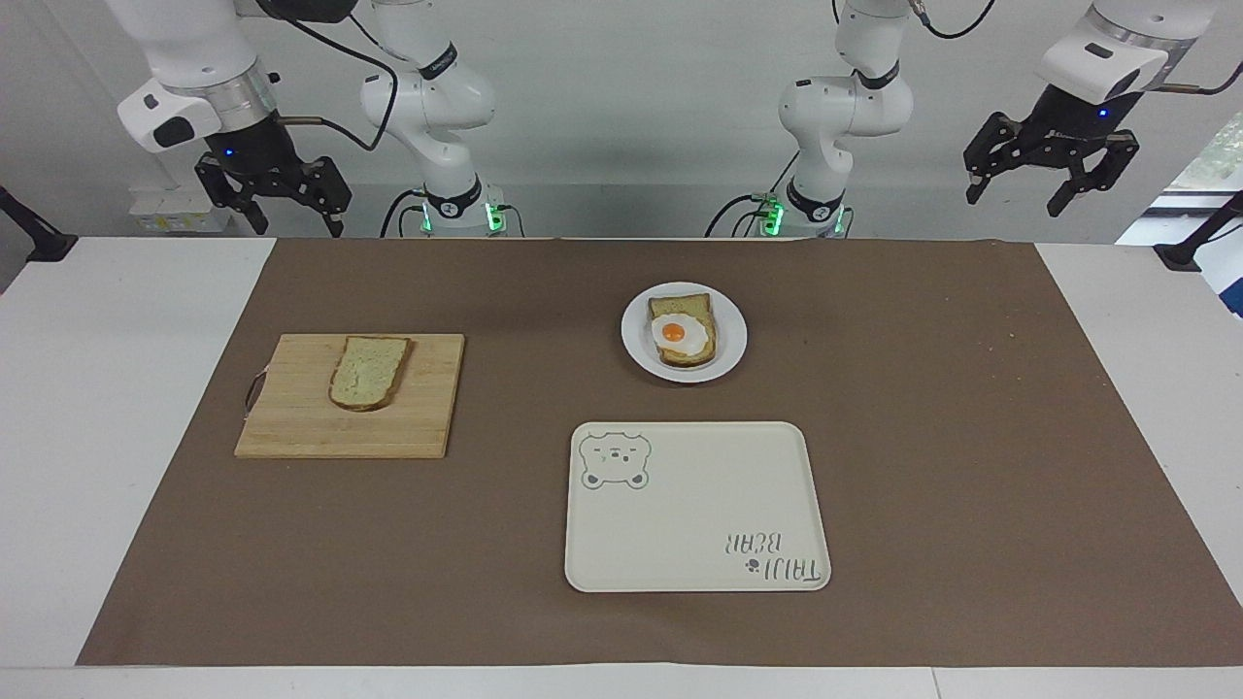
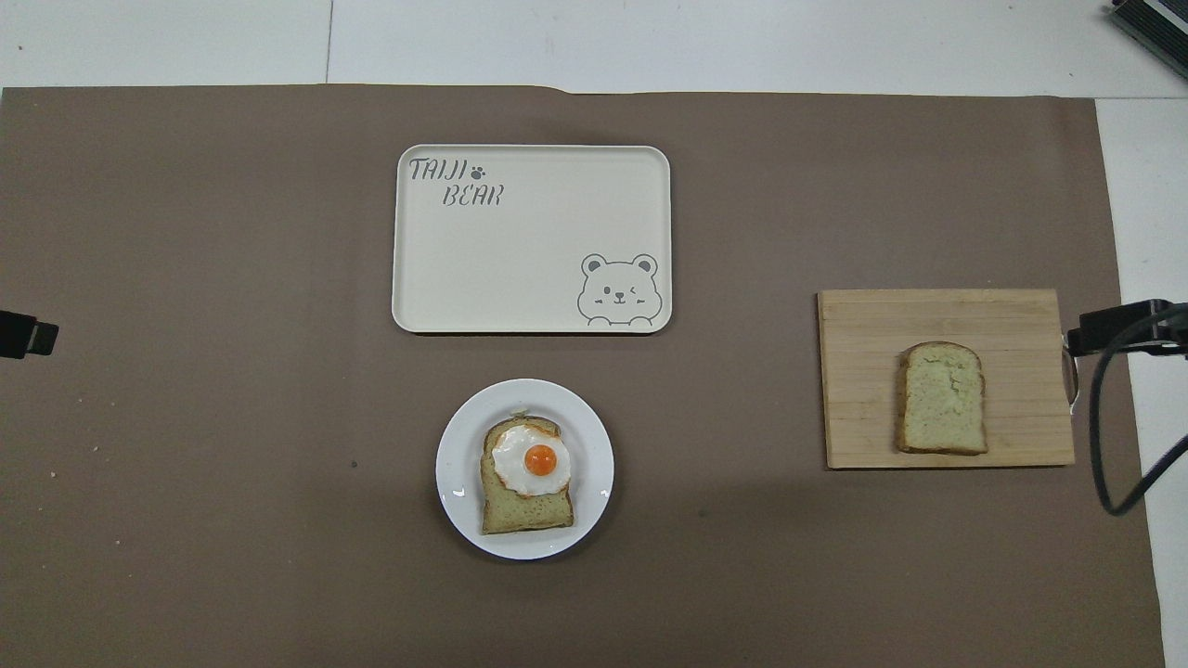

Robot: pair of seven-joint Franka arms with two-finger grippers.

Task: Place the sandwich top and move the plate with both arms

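Observation:
The sandwich top [image 1: 368,372] lies flat on a wooden cutting board [image 1: 291,427] toward the right arm's end of the table; it also shows in the overhead view [image 2: 942,410]. The white plate [image 1: 730,335] sits near the robots at mid-table and holds a bread slice with a fried egg [image 1: 683,333]; the plate also shows in the overhead view [image 2: 455,468]. My right gripper [image 1: 291,225] hangs open and empty, high over the table's edge near the board. My left gripper [image 1: 1015,199] hangs open and empty, high at the left arm's end.
A cream tray with a bear drawing [image 1: 697,544] lies farther from the robots than the plate. A brown mat [image 1: 971,437] covers most of the table. A black cable [image 2: 1104,445] hangs beside the board in the overhead view.

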